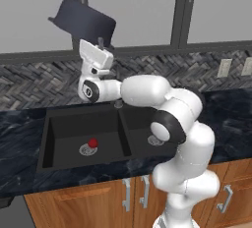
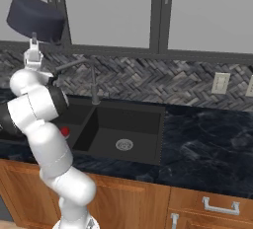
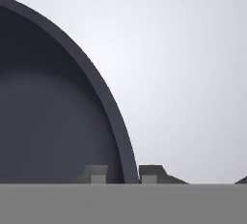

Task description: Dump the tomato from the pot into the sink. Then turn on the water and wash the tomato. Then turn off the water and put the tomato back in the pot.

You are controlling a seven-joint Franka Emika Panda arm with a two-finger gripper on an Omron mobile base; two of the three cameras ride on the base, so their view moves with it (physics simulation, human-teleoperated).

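Observation:
The dark navy pot (image 1: 84,21) hangs upside down and tilted, high above the sink's left basin, in front of the upper cabinets. My gripper (image 1: 103,43) points upward and is shut on the pot's rim. In the hand view the rim (image 3: 116,117) runs between my two fingertips, with the pot's dark inside to the left. The pot (image 2: 36,18) sits at the top left of the right base view, above my gripper (image 2: 34,39). The tomato (image 1: 92,143), a small red ball, lies in the left basin of the black sink (image 1: 49,138) next to its silver drain. Part of the tomato (image 2: 64,132) peeks out behind my arm.
A grey faucet (image 2: 89,77) rises behind the sink's divider, its spout reaching left. The right basin has a silver drain (image 2: 124,144). Dark marbled counter (image 2: 207,129) runs on both sides. Wall outlets (image 2: 220,83) sit on the herringbone backsplash at right. Wooden cabinets stand below.

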